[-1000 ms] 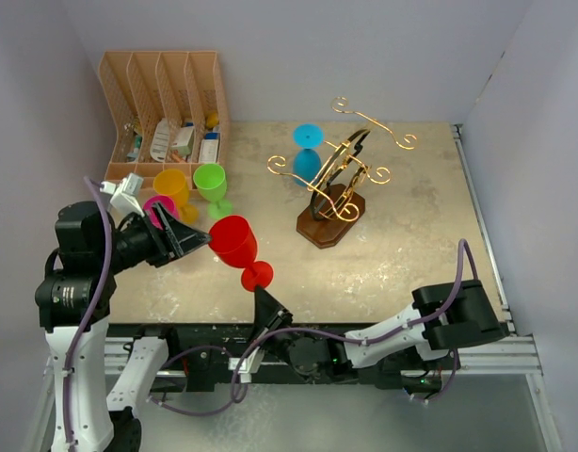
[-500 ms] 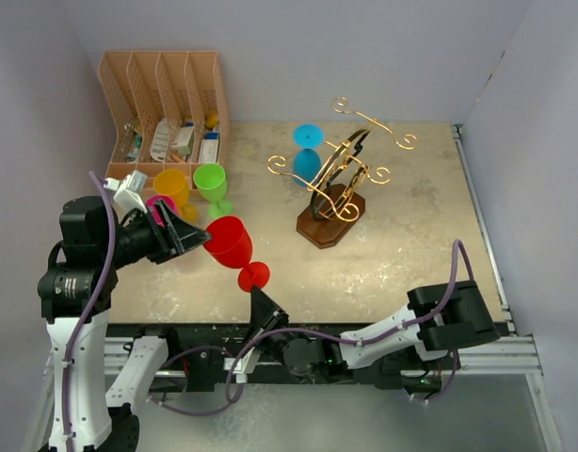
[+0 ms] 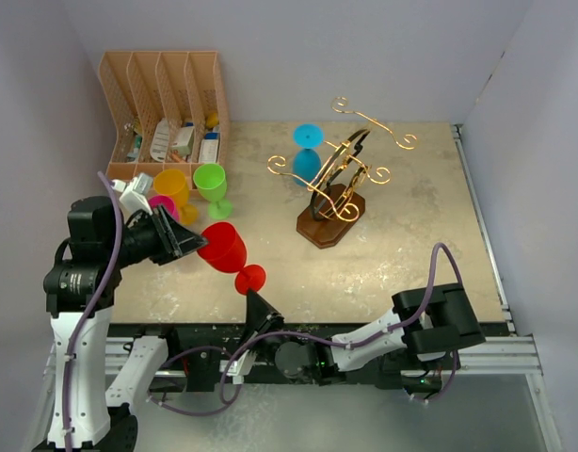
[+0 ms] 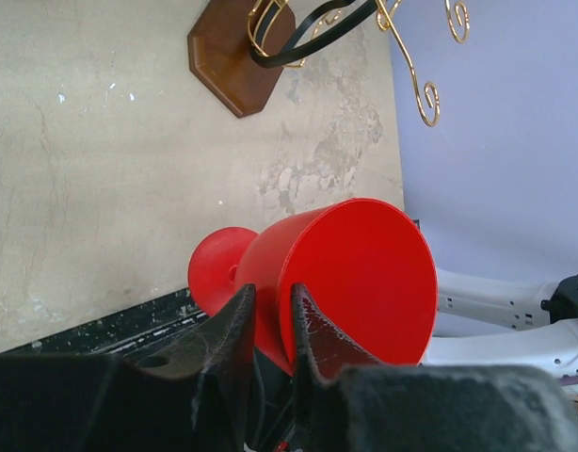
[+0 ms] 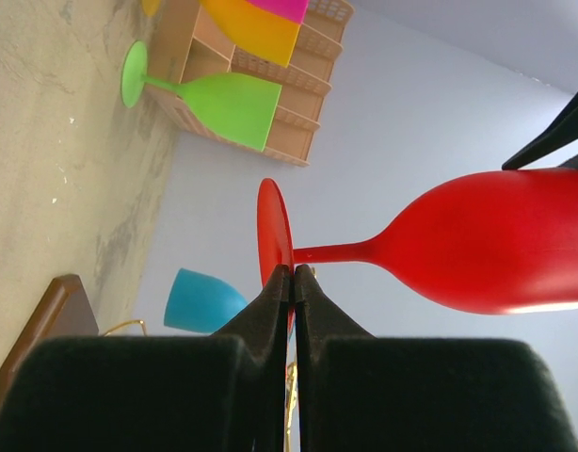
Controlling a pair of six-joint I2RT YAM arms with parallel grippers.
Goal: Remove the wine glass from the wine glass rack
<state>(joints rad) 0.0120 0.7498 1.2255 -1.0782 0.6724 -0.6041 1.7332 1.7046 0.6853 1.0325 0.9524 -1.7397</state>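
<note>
The left jaws are pinching only the rim of the tilted red plastic wine glass [image 3: 223, 249], well apart from the gold wire rack [image 3: 341, 174], risking a slip. The clenched right jaws are holding its foot

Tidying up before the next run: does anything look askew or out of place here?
The red wine glass is tilted well off upright, pinched by its bowl rim in the left gripper, foot held in the shut right gripper. The blue glass hangs on the rack; nothing spilled or broken.

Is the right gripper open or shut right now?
Shut: in its wrist view the right gripper has its two fingers pressed together on the red glass's thin foot.
</note>
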